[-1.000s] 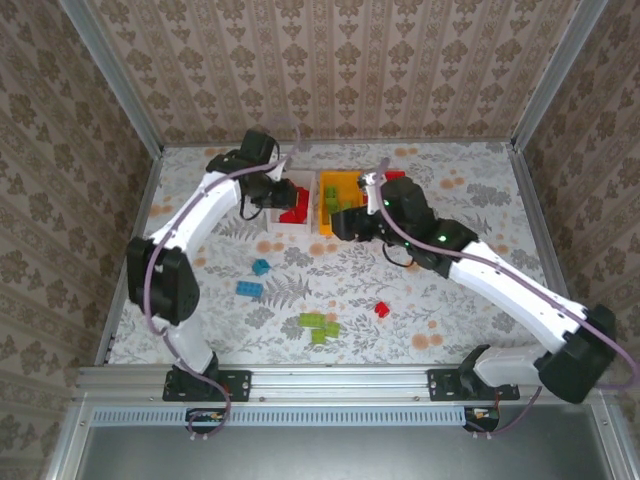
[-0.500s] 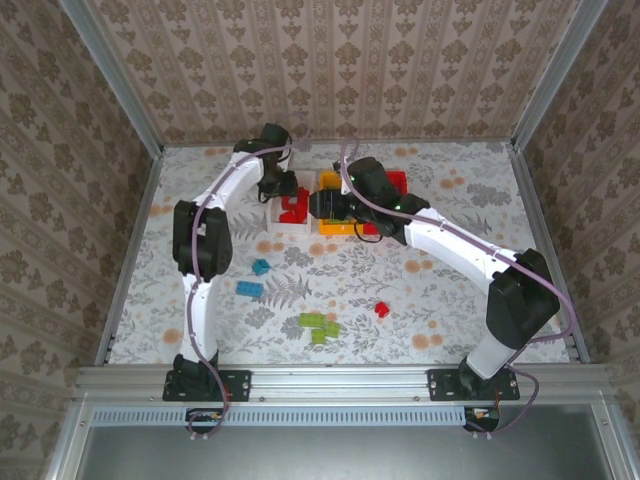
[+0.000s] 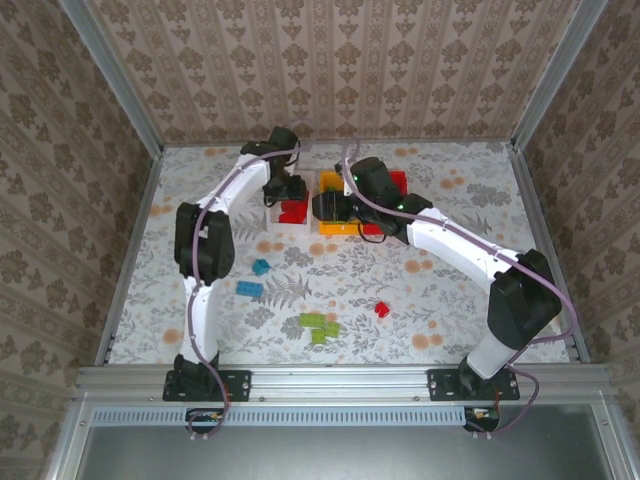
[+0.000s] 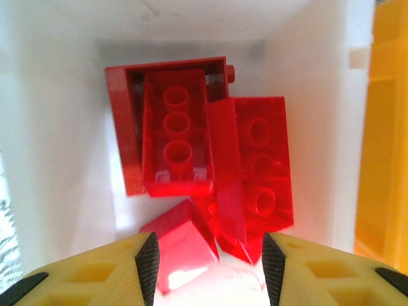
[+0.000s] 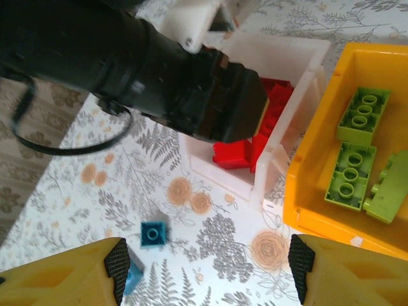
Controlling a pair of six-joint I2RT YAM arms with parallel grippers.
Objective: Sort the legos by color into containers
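- The left claw (image 4: 205, 255) hung open over the white bin (image 4: 306, 127), its yellow fingers apart above a heap of red legos (image 4: 178, 140) lying inside that bin.
- The right claw (image 5: 207, 268) stood wide open and empty above the desk (image 3: 450, 300), near the yellow-orange bin (image 5: 312, 210), which held lime green legos (image 5: 350, 172) and sat just beside the white one.
- Loose on the desk lay blue legos (image 3: 260, 267), a green cluster (image 3: 318, 325) and a single red lego (image 3: 381, 309), all well apart from the bins.
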